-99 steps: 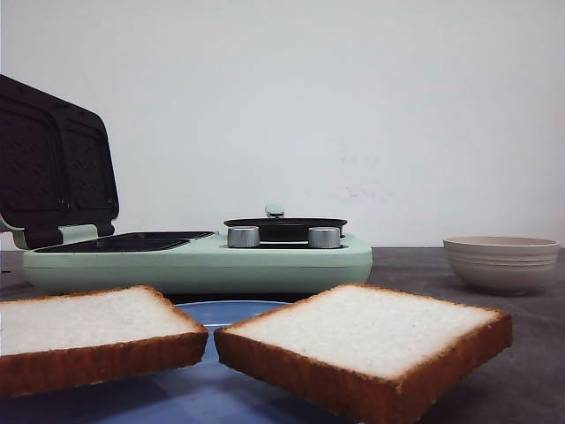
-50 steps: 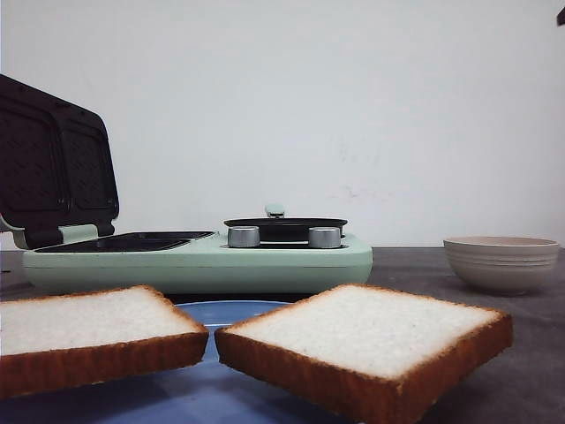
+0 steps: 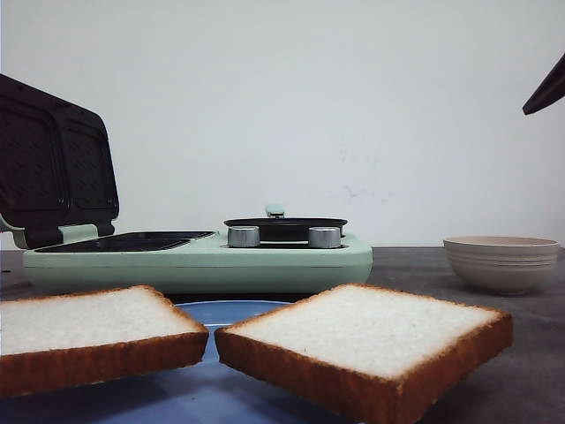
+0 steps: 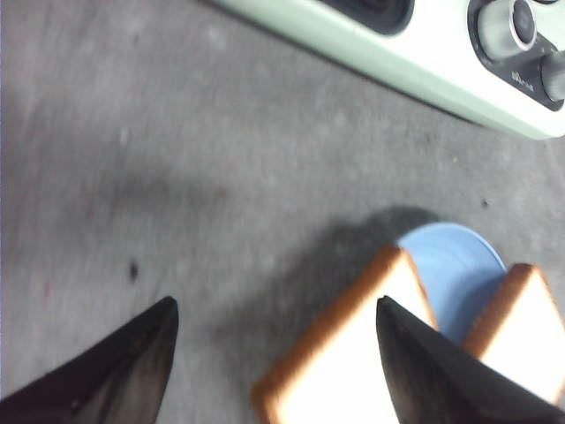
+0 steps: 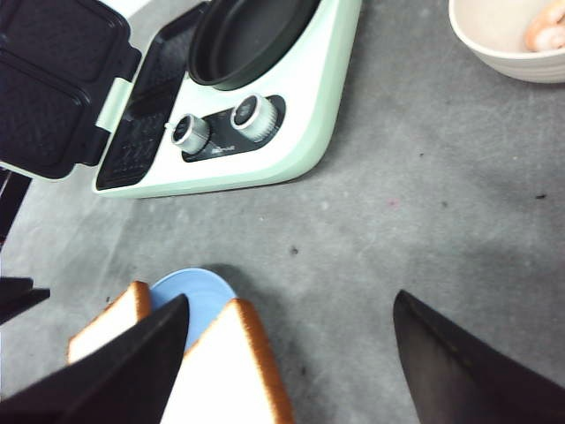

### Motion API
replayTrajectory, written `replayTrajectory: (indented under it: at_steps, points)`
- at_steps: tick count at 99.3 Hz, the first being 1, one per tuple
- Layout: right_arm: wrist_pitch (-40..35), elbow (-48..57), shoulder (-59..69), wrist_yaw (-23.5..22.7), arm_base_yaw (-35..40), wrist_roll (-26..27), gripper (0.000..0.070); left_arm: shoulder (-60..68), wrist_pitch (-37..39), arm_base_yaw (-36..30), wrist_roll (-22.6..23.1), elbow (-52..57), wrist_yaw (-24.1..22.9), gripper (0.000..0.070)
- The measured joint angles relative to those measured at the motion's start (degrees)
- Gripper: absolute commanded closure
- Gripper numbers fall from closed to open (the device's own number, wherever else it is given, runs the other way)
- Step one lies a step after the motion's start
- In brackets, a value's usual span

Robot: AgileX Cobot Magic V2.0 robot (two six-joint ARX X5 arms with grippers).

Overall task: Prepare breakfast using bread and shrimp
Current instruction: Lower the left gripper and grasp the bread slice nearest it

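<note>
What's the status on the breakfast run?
Left gripper and right gripper open, empty, above the table. Two bread slices on the blue plate, untouched. Shrimp in the bowl. Nothing blocking.

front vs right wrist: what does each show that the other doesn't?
Front only: the wall behind and the bowl's ribbed outside; its inside is hidden.

Right wrist only: shrimp inside the bowl, the right gripper open and empty above the table, and the pan's bare inside.

Both: the two bread slices on the blue plate, and the green cooker with its lid up and two knobs.
</note>
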Motion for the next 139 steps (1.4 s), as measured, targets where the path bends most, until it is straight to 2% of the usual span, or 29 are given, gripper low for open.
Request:
replayTrajectory:
  at_steps: [13,29,43,53,63,67,89,139]
  points:
    - [0.02,0.0,-0.11,-0.02,0.0,0.0,0.0244,2.93,0.09,0.0,0.7,0.0,4.85,0.0317]
    - [0.0,0.0,-0.11,0.0,0.55,-0.15,0.0244,5.81,-5.57,0.0,4.13,0.0,12.92,0.0316]
    - [0.0,0.0,-0.11,0.02,1.51,-0.46,0.0244,7.52,-8.98,0.0,8.7,0.0,13.03,0.0316]
    - [0.0,0.0,-0.11,0.07,2.12,-0.63,0.0244,8.41,-9.22,0.0,10.29,0.0,13.03,0.0302]
    - [0.02,0.0,-0.11,0.2,2.58,-0.66,0.0244,10.14,-9.22,0.0,10.78,0.0,13.2,0.0286]
    - [0.07,0.0,-0.11,0.2,2.6,-0.66,0.0244,10.93,-9.16,0.0,10.99,0.02,13.64,0.0259]
    - [0.26,0.0,-0.11,0.22,2.99,-1.09,0.0244,16.15,-7.32,0.0,11.41,0.0,20.5,0.0253]
    - [0.28,0.0,-0.11,0.11,2.99,-1.05,0.0244,24.17,-4.22,-0.04,12.17,0.0,20.72,0.0266]
